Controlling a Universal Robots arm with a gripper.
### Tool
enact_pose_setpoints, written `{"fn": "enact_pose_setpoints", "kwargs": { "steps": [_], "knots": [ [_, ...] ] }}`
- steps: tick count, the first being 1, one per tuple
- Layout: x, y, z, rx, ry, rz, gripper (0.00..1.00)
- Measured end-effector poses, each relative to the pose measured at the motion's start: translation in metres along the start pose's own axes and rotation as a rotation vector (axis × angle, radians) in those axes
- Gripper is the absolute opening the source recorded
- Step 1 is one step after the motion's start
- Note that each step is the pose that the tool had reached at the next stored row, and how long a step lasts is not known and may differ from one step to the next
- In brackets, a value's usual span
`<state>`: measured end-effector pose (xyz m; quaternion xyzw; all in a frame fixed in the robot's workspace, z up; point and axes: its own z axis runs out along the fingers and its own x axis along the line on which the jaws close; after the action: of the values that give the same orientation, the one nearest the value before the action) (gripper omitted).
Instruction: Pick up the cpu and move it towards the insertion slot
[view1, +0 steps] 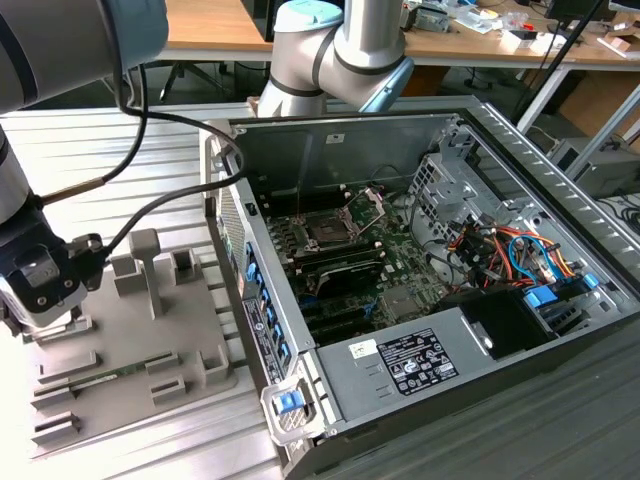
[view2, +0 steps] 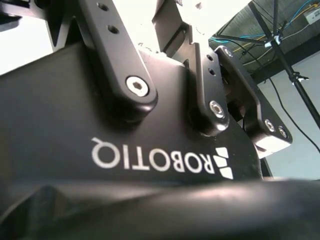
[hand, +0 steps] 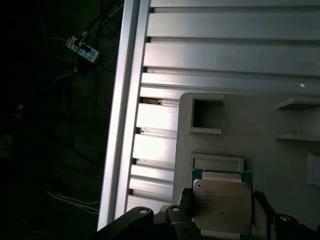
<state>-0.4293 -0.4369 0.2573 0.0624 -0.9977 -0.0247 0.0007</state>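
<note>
The pincer (hand: 223, 210) grips the cpu (hand: 222, 200) by two opposite edges, a finger (hand: 184, 201) on each side, with the silvery top facing the first wrist camera. The chip hangs just over a shallow square recess (hand: 217, 162) in the grey fixture plate (view1: 125, 345), which lies on the ribbed metal surface (view1: 110, 170). In the exterior view the slot (view1: 325, 230) sits well apart, towards that view's right inside the open computer case (view1: 330, 150), its retaining plate (view1: 368, 205) hinged up.
</note>
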Motion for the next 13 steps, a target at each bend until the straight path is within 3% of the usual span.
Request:
{"fn": "enact_pose_setpoints", "kwargs": {
  "steps": [13],
  "knots": [
    [0.0000,0.0002,-0.0033,-0.0033,-0.0004,0.000,0.55]
  ]
}}
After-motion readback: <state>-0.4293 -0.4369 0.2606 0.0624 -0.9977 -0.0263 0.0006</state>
